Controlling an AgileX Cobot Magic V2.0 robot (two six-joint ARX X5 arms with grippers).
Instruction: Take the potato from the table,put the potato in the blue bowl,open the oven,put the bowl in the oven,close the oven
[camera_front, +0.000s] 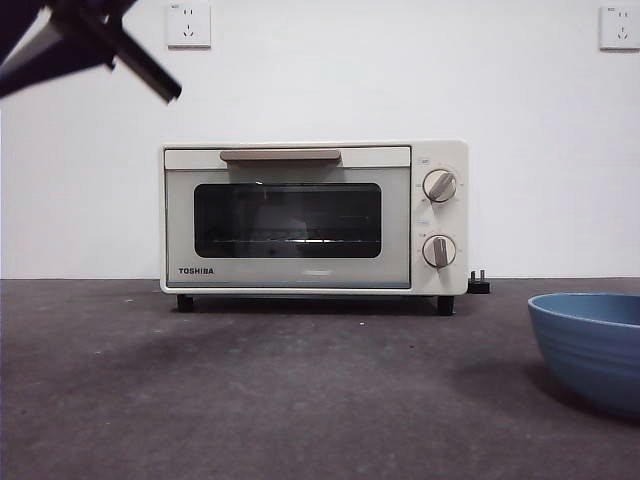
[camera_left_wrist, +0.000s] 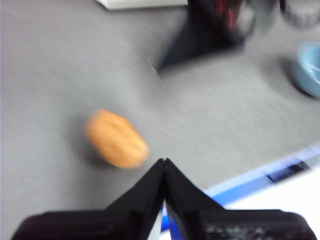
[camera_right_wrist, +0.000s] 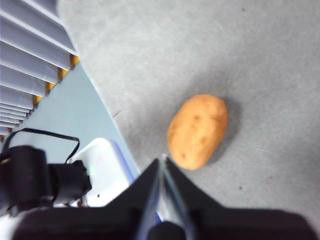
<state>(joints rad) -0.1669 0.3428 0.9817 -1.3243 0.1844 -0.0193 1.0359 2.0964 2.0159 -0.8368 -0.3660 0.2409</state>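
The orange-tan potato (camera_left_wrist: 116, 139) lies on the dark grey table (camera_front: 250, 400), blurred in the left wrist view and sharp in the right wrist view (camera_right_wrist: 197, 131). It does not show in the front view. My left gripper (camera_left_wrist: 164, 161) is shut and empty, hovering just short of the potato. Over the table's edge beside the potato, my right gripper (camera_right_wrist: 162, 159) is shut as well, holding nothing. The blue bowl (camera_front: 590, 345) stands empty at the front right, also visible from the left wrist (camera_left_wrist: 310, 70). The cream oven (camera_front: 300, 215) stands at the back with its door closed.
A black arm tip (camera_front: 90, 45) shows in the front view's top left corner. A blue-taped table edge (camera_left_wrist: 250, 180) runs close to the potato. A dark blurred shape (camera_left_wrist: 215, 25) stands further along the table. Off the edge sit a white device (camera_right_wrist: 102, 170) and cables.
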